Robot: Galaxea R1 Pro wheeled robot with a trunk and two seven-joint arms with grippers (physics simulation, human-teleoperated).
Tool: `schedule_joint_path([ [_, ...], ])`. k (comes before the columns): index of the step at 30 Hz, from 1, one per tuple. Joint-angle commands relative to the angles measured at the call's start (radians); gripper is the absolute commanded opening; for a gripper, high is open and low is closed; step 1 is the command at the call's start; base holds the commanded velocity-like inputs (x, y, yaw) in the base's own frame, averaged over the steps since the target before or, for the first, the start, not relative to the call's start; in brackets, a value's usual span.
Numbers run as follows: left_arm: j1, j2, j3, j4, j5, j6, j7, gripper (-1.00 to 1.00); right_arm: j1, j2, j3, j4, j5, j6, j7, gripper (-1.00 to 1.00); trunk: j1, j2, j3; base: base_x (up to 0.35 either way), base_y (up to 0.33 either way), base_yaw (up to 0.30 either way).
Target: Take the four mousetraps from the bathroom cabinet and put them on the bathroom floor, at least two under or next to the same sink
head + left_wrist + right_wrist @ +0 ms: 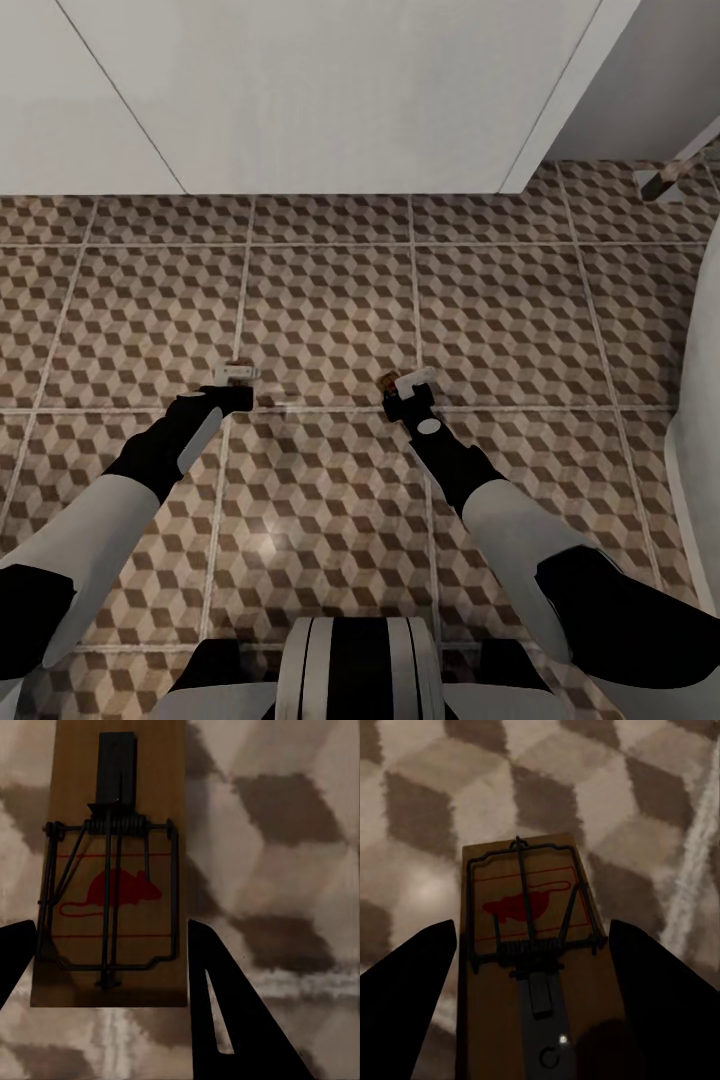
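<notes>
Low over the bathroom floor [330, 300], before the white vanity unit [300, 90], left gripper [112, 967] and right gripper [532, 967] each clamp a mousetrap [112, 870] [536, 945], presumably for placement near the sink.

Even, diffuse light in head view; soft glare patch on bathroom floor [262, 545] near robot base. Wrist views dimmer, tiles blurred, black fingers [225, 1020] silhouetted, slight compression softness throughout.
</notes>
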State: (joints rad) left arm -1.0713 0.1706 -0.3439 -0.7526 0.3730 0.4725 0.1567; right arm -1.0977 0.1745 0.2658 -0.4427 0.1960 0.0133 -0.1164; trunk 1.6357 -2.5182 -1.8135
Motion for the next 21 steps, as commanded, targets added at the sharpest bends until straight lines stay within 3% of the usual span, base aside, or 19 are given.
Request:
schedule_joint_path([
  [1, 0.0, 0.006, -0.006, -0.001, 0.009, 0.003, 0.006, -1.0, -0.001, 0.0, 0.004, 0.001, 0.009, -0.025, -0.007, -1.0, 0.0, 0.0, -0.001, 0.0, 0.0, 0.0],
  [6, 0.003, 0.018, -0.006, 0.0, 0.01, -0.039, 0.002, -1.0, -0.001, 0.0, 0.006, 0.008, 0.01, -0.152, -0.007, -1.0, 0.0, 0.0, -0.001, 0.0, 0.0, 0.0],
  [12, 0.004, 0.019, -0.017, 0.02, 0.01, -0.119, 0.0, -1.0, 0.0, 0.0, 0.006, 0.015, 0.01, -0.182, -0.002, -1.0, 0.0, 0.0, -0.001, 0.0, 0.0, 0.0],
  [21, 0.004, 0.02, -0.023, 0.014, 0.011, -0.131, 0.0, -1.0, 0.001, 0.0, 0.006, 0.019, 0.01, -0.22, 0.06, -1.0, 0.0, 0.0, -0.001, 0.0, 0.0, 0.0],
])
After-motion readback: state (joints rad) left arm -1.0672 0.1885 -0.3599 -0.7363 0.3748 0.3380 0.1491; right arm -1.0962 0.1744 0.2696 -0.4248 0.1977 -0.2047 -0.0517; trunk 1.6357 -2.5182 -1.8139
